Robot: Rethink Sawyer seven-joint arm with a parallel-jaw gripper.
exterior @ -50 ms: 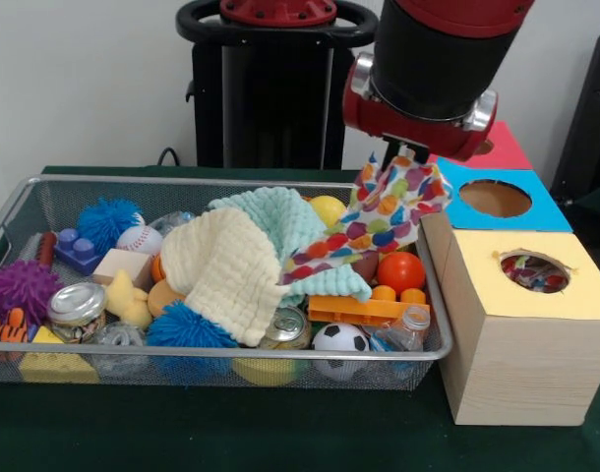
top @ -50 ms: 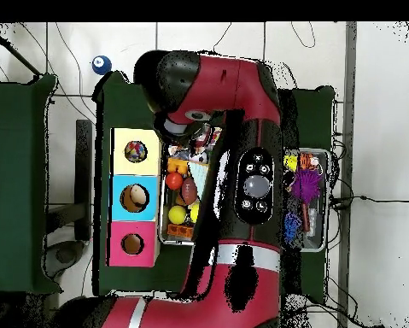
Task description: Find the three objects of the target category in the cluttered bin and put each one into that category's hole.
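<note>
Red and black, the robot arm (exterior @ -50 ms: 433, 59) comes down over the right end of the wire mesh bin (exterior @ -50 ms: 15, 211), and its gripper (exterior @ -50 ms: 393, 155) is pinched shut on the top of a white cloth printed with multicoloured scales (exterior @ -50 ms: 379, 218), which hangs lifted with its lower end trailing over the bin's contents. Just beside the bin's right wall stands a row of three wooden boxes, each with a round hole in its top: the yellow-topped box (exterior @ -50 ms: 521, 339) at the near end shows a patterned cloth already inside its hole, the blue-topped box (exterior @ -50 ms: 497, 197) sits next, and the red-topped box (exterior @ -50 ms: 502, 147) lies mostly hidden behind the arm. Inside the bin, a mint green waffle cloth (exterior @ -50 ms: 280, 221) and a cream waffle cloth (exterior @ -50 ms: 226, 270) cover the middle, leaving little bare room. Around them lie a blue spiky ball (exterior @ -50 ms: 187, 324), a purple spiky ball (exterior @ -50 ms: 20, 287), an orange ball (exterior @ -50 ms: 400, 270), a small soccer ball (exterior @ -50 ms: 339, 339) against the near wall, a baseball (exterior @ -50 ms: 140, 239) and a tin can (exterior @ -50 ms: 77, 305). No writing is readable.
</note>
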